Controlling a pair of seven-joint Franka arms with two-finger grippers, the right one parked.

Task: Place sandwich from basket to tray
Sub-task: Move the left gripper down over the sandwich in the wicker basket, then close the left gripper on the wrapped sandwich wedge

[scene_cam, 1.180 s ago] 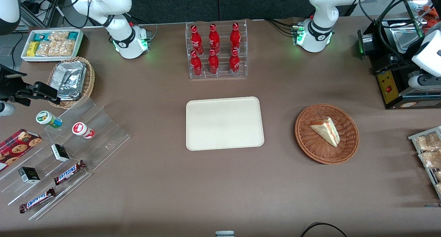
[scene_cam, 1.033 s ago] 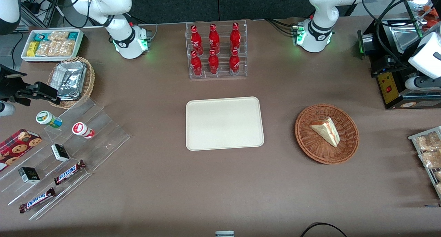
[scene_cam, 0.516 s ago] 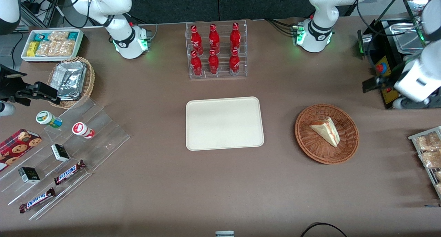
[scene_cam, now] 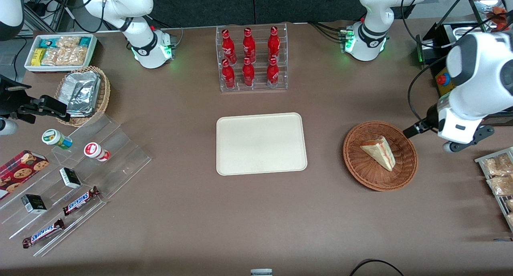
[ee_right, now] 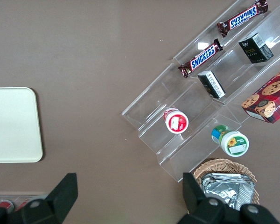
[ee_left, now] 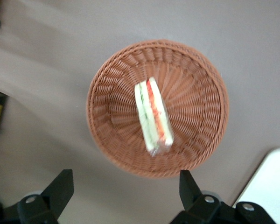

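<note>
The left arm's end effector [ee_left: 123, 189] is hanging in the air with its two dark fingers [ee_left: 60, 186] spread wide apart and gripping nothing; in the front view it is mostly hiding under the arm's white wrist, just beside the basket on the side toward the working arm's end of the table, and higher than it. Below the open fingers, the round reddish-brown wicker basket [scene_cam: 362, 169] is sitting on the brown table [scene_cam: 256, 220]. The sandwich [scene_cam: 379, 152], a pale triangular wedge showing orange-red and green filling along its cut edge, is lying inside the basket near its middle, apart from the end effector. The cream-beige rectangular tray [scene_cam: 261, 143] is lying flat near the middle of the table, well apart from the basket, toward the parked arm's end. A clear rack of red bottles [scene_cam: 250, 59] is standing farther from the front camera than the tray
</note>
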